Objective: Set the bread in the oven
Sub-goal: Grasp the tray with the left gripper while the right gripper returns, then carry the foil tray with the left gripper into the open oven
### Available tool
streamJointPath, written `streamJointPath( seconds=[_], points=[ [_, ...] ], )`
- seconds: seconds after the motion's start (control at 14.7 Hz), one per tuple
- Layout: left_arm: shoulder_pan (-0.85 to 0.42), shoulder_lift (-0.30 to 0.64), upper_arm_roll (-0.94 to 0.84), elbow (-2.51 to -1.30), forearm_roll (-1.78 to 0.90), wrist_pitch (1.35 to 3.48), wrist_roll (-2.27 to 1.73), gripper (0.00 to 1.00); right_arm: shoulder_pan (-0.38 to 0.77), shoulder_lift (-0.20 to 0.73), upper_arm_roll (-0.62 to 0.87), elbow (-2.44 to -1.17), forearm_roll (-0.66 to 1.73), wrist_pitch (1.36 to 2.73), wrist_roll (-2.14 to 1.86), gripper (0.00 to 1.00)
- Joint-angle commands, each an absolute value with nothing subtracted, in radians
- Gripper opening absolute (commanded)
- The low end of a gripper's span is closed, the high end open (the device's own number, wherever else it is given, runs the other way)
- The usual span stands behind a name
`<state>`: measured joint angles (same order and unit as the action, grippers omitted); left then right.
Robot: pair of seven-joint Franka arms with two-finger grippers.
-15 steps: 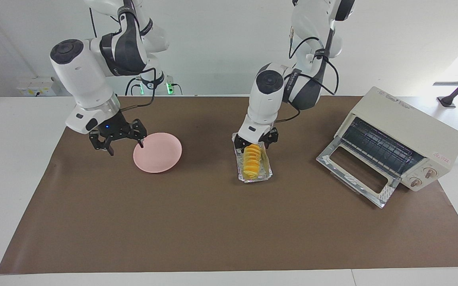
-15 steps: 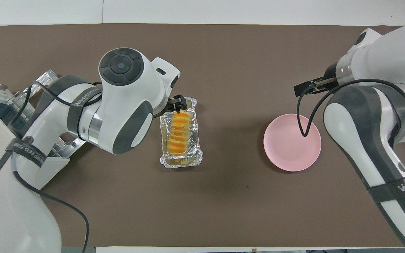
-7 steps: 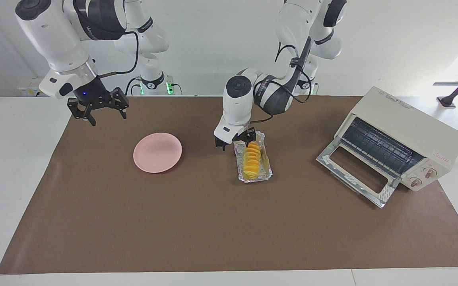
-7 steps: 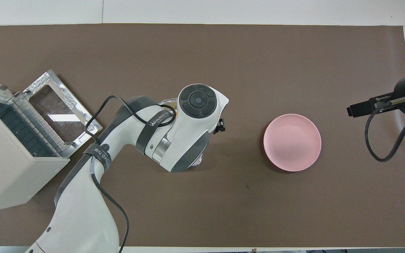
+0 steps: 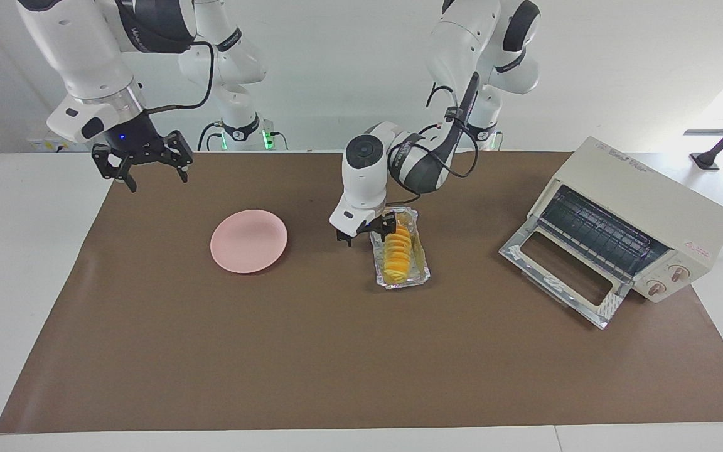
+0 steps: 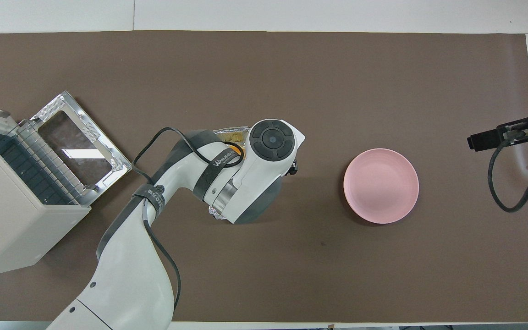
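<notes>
Yellow bread [image 5: 398,252] lies in a foil tray [image 5: 421,275] mid-worktop, with the open-doored oven [image 5: 634,216] at the tray's 3 o'clock in the facing view. Left end effector [image 5: 365,231], fingers apart, straddles the tray's plate-side rim; closing there could pinch foil, dragging the tray. Right end effector [image 5: 142,160] waits open, aloft above the mat's edge. Bare mat lies between tray and oven door.

- A robotics lab: two white arms bolted at a white table [image 5: 16,251] against bare walls.
- A brown mat [image 5: 336,351] marks the workspace.
- A toaster oven [image 5: 625,220] and pink plate [image 5: 248,241] serve as kitchen props.
</notes>
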<state>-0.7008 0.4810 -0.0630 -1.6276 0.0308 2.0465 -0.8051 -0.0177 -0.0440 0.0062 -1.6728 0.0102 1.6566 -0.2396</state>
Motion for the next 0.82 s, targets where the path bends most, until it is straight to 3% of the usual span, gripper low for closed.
streamJointPath(
  seconds=[0.0, 0.34, 0.61, 0.75],
  points=[
    [-0.715, 0.488, -0.051, -1.628, 0.071, 2.068, -0.819, 0.82, -0.055, 0.015, 0.026, -1.545, 0.023, 1.536, -0.247, 1.00],
    [-0.715, 0.486, -0.051, -1.644, 0.071, 2.063, -0.821, 0.48, -0.043, 0.003, 0.029, -1.578, 0.020, 1.539, -0.184, 1.00],
    [-0.712, 0.485, -0.049, -1.654, 0.071, 2.063, -0.821, 0.05, -0.048, 0.003, 0.037, -1.577, 0.021, 1.539, -0.183, 1.00],
    [-0.698, 0.485, -0.048, -1.657, 0.071, 2.051, -0.818, 0.00, -0.048, 0.003, 0.037, -1.577, 0.021, 1.539, -0.183, 1.00]
  ],
)
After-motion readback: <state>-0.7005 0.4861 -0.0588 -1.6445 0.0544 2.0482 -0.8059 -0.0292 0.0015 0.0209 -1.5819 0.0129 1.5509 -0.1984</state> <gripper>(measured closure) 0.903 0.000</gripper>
